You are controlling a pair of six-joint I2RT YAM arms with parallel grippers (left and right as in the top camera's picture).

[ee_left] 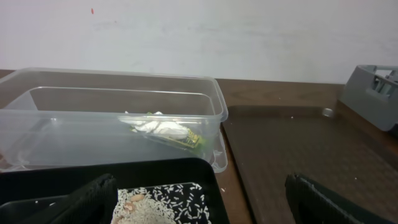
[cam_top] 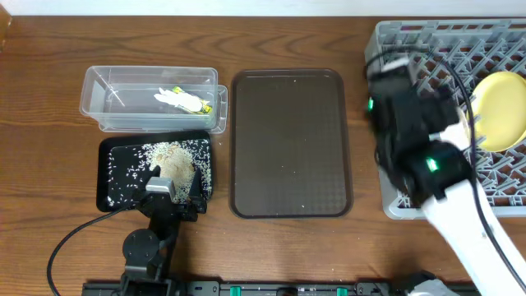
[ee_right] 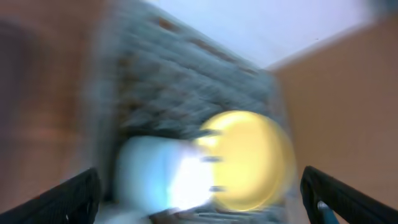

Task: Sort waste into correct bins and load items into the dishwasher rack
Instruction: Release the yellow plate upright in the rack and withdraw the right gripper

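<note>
Right gripper (ee_right: 204, 199) wide, empty, over rack (cam_top: 411, 37) near yellow plate (cam_top: 503, 111). I'd lift straight up, clear of the plate. Left gripper (ee_left: 208, 202) wide too, by black tray (cam_top: 105, 197).

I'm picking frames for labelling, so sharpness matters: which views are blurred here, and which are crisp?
Right wrist view: heavy motion blur, with the round yellow plate and the grey plastic dishwasher rack smeared. Overhead view: the table is sharp and only the right arm is blurred. Left wrist view: crisp, with the clear plastic tub and whitish rice scraps in focus.
</note>
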